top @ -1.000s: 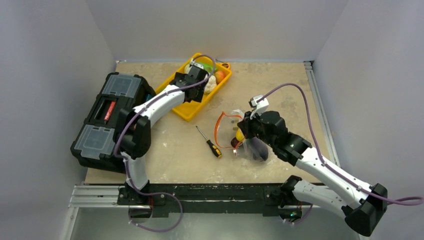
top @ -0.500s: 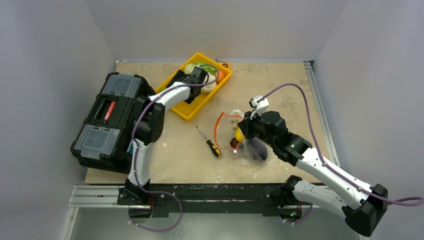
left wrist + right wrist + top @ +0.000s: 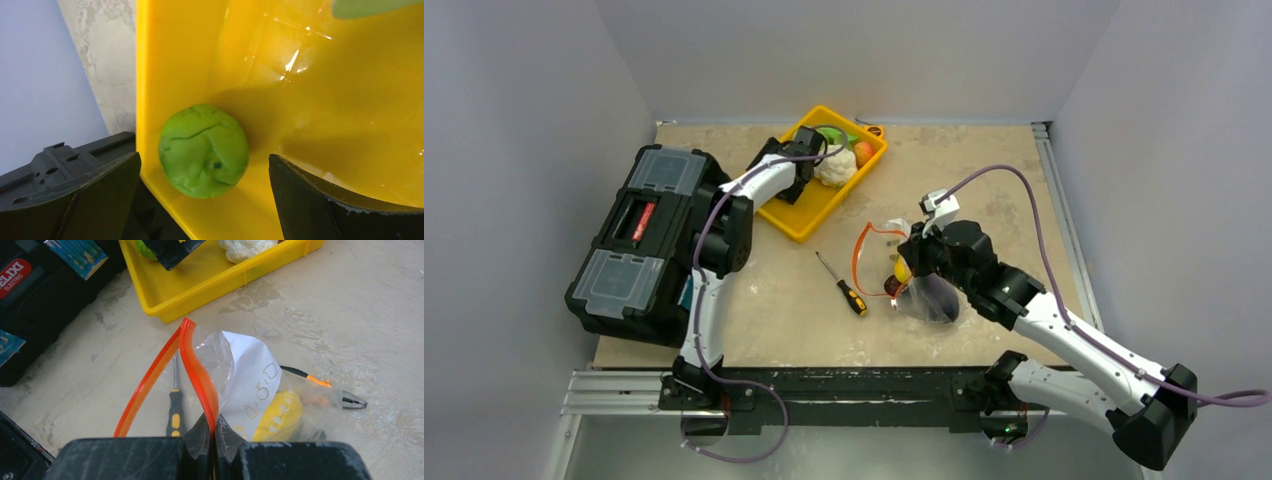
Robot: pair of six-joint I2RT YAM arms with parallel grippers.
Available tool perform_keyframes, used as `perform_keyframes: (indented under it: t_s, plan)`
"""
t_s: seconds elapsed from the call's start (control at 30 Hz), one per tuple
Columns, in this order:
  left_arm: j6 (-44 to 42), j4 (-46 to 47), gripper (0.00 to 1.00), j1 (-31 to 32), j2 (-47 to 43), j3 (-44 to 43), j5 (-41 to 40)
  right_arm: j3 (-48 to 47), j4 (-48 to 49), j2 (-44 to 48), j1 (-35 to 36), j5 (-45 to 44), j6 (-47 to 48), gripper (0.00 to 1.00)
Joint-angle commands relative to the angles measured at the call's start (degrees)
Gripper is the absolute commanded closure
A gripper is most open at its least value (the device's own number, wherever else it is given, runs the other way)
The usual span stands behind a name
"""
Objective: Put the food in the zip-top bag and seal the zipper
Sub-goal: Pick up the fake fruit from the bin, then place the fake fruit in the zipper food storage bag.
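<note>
Zipper (image 3: 197, 375) pinched in right pincer (image 3: 211, 425), left pincer (image 3: 204, 165) spread over lime (image 3: 200, 145), grips unreadable overhead

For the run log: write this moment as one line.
left tool open, aimed at round green food in yellow tray | right tool shut on zipper | zip-top bag open, yellow fruit and eggplant inside

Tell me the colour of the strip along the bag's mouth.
Red-orange zipper strip, clearest in the right wrist view.

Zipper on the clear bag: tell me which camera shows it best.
The right wrist view. The zipper is close and sharp there, its orange strip looping open and pinched in the right gripper. The top view shows only a thin orange loop beside the screwdriver; the left wrist view shows none of it.
</note>
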State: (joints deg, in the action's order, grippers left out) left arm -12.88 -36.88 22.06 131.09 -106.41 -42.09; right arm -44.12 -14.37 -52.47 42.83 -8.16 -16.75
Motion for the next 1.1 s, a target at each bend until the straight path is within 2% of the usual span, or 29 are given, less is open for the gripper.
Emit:
perform_keyframes:
  t_s: [0.0, 0.2, 0.37, 0.43, 0.5, 0.57, 0.67, 0.8, 0.9, 1.07]
  plan:
    - [0.4, -2.1, 0.02, -0.3, 1.6, -3.4, 0.8, -3.3, 0.8, -0.3, 0.3, -0.9, 1.1, 1.0]
    - [-0.5, -0.4, 0.21, -0.7, 2.1, -3.9, 0.8, -3.1, 0.0, 0.8, 0.3, -0.5, 0.5, 1.0]
    - [0.3, -3.2, 0.49, -0.6, 1.4, -5.1, 2.9, -2.8, -0.5, 2.3, 0.3, -0.8, 0.2, 1.0]
    - [1.6, -4.9, 0.67, -0.5, 0.2, -5.3, 3.2, -2.6, -0.3, 2.7, 0.3, -0.7, -0.3, 1.0]
    - [3.5, -6.8, 0.75, -0.5, -1.9, -5.1, 4.1, -2.5, -0.1, 2.7, 0.3, -0.5, -0.6, 1.0]
    - [6.2, -9.4, 0.77, -0.3, -4.8, -5.2, 6.9, -2.6, 0.0, 2.6, 0.3, -0.1, -0.9, 1.0]
    - [13.0, -13.9, 0.78, 0.0, -9.8, -5.6, 15.3, -2.6, 0.1, 2.5, 0.2, -0.3, -1.1, 1.0]
    - [21.8, -16.4, 0.68, 0.1, -18.0, -3.1, 31.4, -2.2, 0.8, 2.3, 0.3, -0.4, -1.6, 1.0]
    - [27.6, -13.3, 0.64, 0.0, -24.4, 1.8, 42.3, -2.3, 1.0, 1.6, 0.3, -0.1, -1.8, 1.0]
    - [32.6, -1.4, 0.65, 0.1, -38.1, 16.2, 62.6, -2.0, 1.9, 1.2, 0.3, -0.1, -1.8, 1.0]
